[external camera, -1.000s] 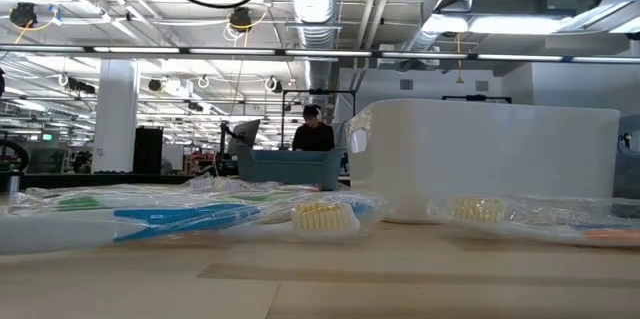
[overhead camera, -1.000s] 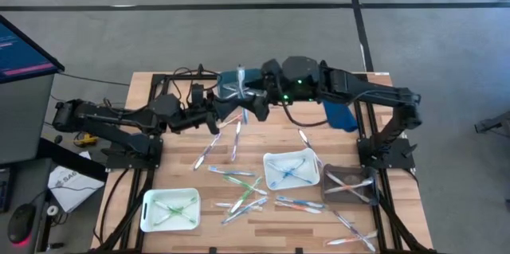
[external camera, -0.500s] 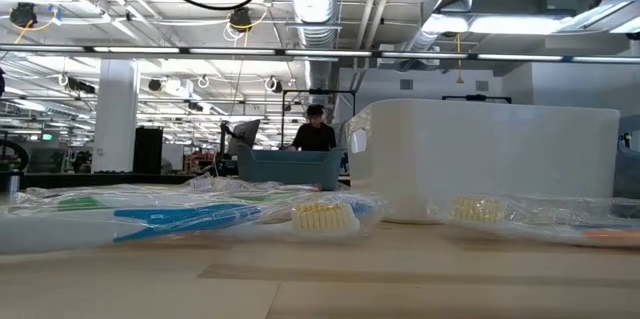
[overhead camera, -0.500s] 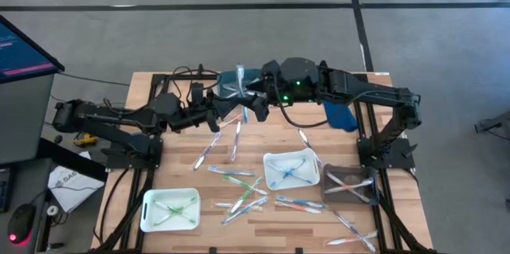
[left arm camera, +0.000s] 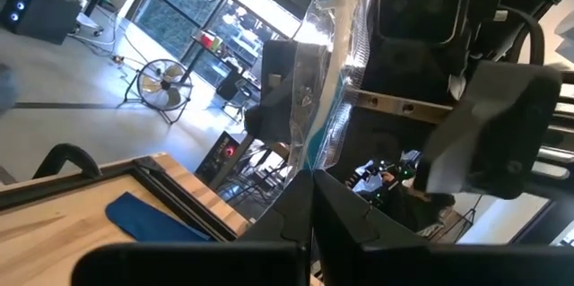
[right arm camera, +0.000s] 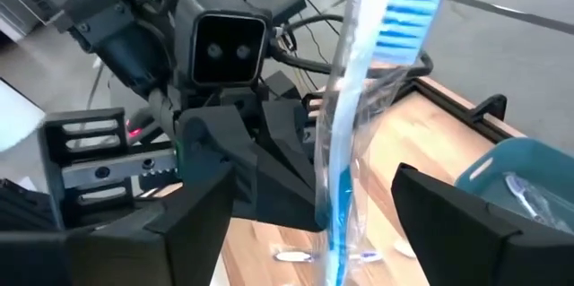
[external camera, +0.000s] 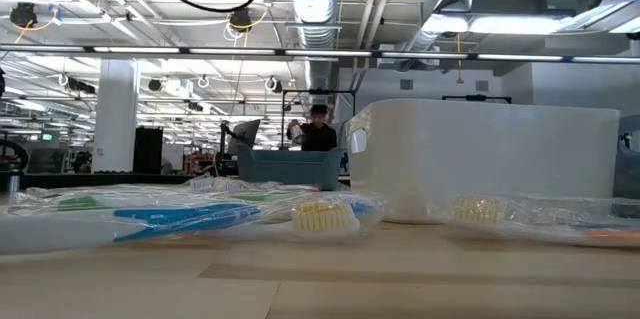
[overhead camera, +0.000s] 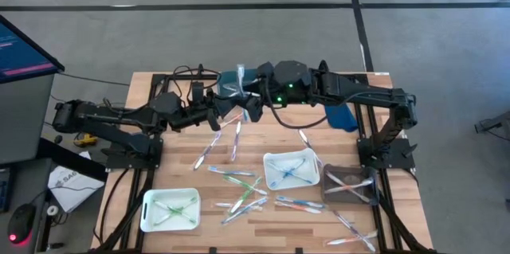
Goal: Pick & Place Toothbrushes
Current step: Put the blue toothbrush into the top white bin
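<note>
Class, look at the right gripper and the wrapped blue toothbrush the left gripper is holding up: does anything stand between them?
Nothing visible does. The left gripper is shut on the wrapped blue toothbrush, which stands upright between the right gripper's open fingers, with clear air on both sides.

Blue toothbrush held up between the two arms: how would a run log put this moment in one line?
left gripper: shut on wrapped blue toothbrush | right gripper: open around it, not gripping | stage: mid-air handover, back of table

My left gripper (overhead camera: 225, 111) is clamped closed, facing my right gripper (overhead camera: 249, 111), whose fingers (right arm camera: 193, 223) stand spread wide.
</note>
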